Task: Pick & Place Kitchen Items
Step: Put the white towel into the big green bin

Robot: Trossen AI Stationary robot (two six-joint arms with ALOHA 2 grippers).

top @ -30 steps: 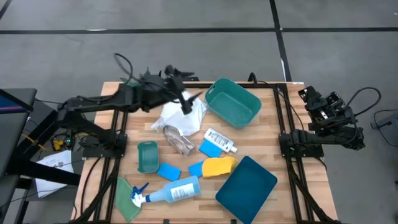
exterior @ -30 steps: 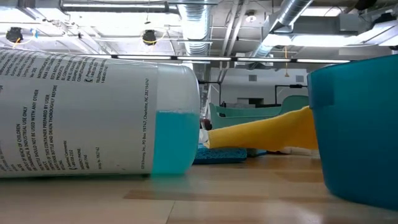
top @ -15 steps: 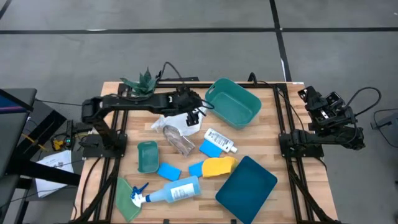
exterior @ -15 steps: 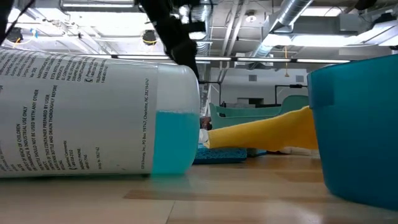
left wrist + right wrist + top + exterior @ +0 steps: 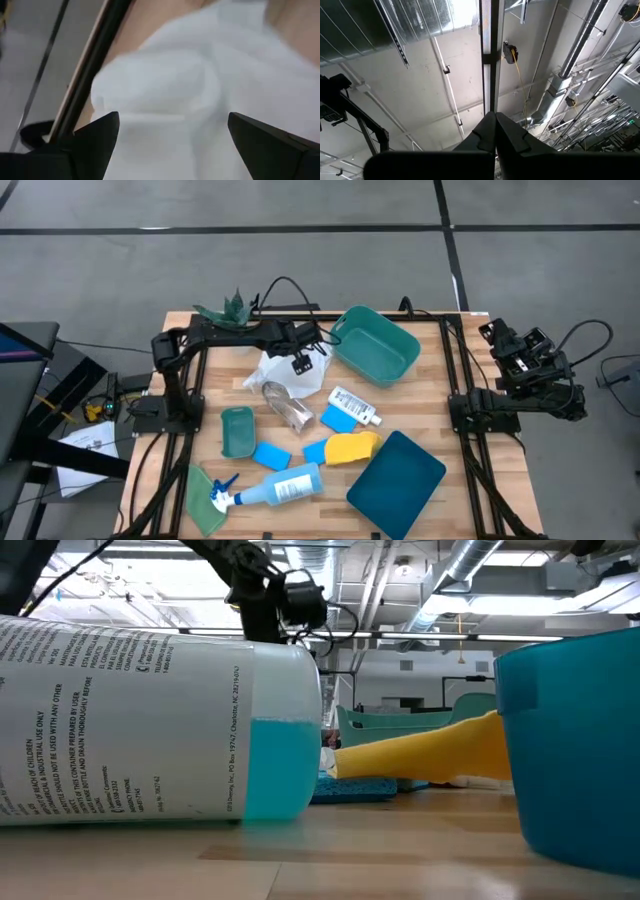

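- Left gripper (image 5: 170, 145) hangs right over the white cloth (image 5: 200, 95), fingers spread wide with nothing between them, and the cloth's folds fill the gap ahead of the jaws.
- That is the change: a second ago this arm was stretched out above the back of the table, half a second ago it was already over the cloth, and now it has dropped low onto the heap. From above, the left gripper (image 5: 300, 352) sits on the cloth's upper edge (image 5: 290, 375).
- My read: the approach is over and the grab comes next; the jaws need only sink and close on a fold.
- Just beyond the jaws lies the crinkled clear plastic bottle (image 5: 287, 406), on its side against the cloth, and to the jaws' side stands the teal tub (image 5: 375, 345), a likely drop-off.
- Farther from the jaws, none of it moved: small white bottle (image 5: 354, 405), blue sponges (image 5: 271, 455), yellow cloth (image 5: 351, 446), spray bottle (image 5: 275, 488) lying flat.
- Farthest off, the right gripper (image 5: 495, 135) is clenched on nothing and pointed at the ceiling, parked beyond the table edge, unchanged throughout.
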